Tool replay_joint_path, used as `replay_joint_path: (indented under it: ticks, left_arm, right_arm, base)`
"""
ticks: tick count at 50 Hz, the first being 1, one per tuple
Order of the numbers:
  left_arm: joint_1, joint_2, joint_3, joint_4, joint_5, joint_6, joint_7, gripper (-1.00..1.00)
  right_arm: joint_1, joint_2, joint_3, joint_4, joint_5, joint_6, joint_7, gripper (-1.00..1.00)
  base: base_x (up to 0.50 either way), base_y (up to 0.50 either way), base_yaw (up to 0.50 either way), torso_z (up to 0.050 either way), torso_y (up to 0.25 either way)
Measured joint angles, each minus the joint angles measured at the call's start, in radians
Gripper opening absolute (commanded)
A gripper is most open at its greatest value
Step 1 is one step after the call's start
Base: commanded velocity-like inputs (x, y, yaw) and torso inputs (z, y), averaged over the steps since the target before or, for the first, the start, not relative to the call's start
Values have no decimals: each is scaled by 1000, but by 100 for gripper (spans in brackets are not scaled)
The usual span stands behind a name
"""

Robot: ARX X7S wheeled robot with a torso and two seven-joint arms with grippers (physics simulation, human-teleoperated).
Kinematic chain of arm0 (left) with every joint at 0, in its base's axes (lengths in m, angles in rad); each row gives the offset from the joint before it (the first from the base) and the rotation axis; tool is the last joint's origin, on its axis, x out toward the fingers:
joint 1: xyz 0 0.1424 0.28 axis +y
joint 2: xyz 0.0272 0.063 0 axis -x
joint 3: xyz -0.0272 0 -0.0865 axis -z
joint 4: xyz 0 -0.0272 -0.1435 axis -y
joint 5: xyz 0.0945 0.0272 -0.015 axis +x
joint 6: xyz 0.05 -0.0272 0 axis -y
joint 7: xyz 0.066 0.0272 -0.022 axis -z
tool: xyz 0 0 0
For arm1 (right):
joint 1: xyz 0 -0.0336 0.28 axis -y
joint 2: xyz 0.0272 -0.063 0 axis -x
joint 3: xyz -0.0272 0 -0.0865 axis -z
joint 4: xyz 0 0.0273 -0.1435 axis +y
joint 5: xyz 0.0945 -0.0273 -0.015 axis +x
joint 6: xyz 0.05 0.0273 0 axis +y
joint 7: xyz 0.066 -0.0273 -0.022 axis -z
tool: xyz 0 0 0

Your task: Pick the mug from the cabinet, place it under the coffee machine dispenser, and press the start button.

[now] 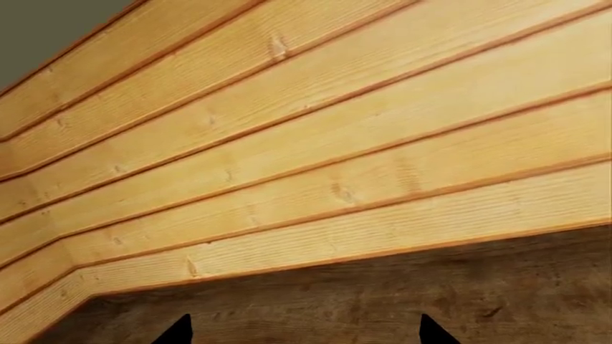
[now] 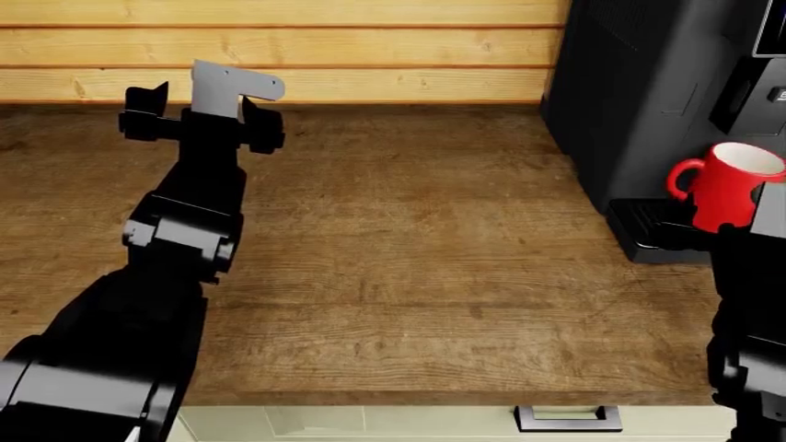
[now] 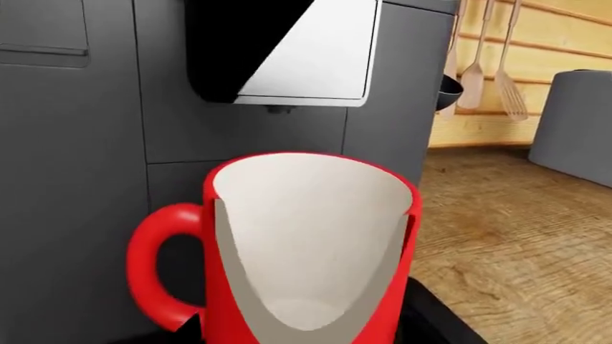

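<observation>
The red mug (image 2: 727, 189), white inside, with its handle to the left, is held upright in my right gripper (image 2: 752, 221) over the ribbed drip tray (image 2: 639, 226) of the dark grey coffee machine (image 2: 627, 92). In the right wrist view the mug (image 3: 306, 236) fills the middle, just in front of and below the dispenser block (image 3: 282, 50) and its spout. I cannot tell whether the mug touches the tray. The right fingers are mostly hidden behind the mug. My left gripper (image 2: 202, 115) is open and empty over the counter near the plank wall; both its fingertips (image 1: 177, 331) show, set wide apart.
A brown wooden counter (image 2: 406, 258) runs to a light plank wall (image 2: 368, 46). Kitchen utensils (image 3: 483, 57) hang to the right of the machine, beside a grey rounded object (image 3: 578, 122). A drawer handle (image 2: 568, 419) sits below the counter's front edge.
</observation>
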Motion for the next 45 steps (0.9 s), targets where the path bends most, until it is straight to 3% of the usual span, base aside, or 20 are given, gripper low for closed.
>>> replay_joint_path:
  ticks: [13,26,27,37,45]
  left_arm:
    - [3,0,-3,0,0,1,2,100]
    - [5,0,-6,0,0,2,3,100]
    - [5,0,-6,0,0,2,3,100]
    - [6,1,-8,0,0,2,3,100]
    - [7,1,-11,0,-1,1,5,100]
  right_arm:
    - [-100,-7,13,-204,8,130,31,100]
    - [-259,-6,36,-636,23,374,84,100]
    - [-266,-3,37,-670,25,392,85,-100]
    - [-262,59,70,-976,67,584,66,-100]
    - [-183,143,75,-1087,100,706,27,-100]
  base:
    - [0,0,0,0,0]
    - [0,0,0,0,0]
    - [0,0,0,0,0]
    - [0,0,0,0,0]
    - [0,0,0,0,0]
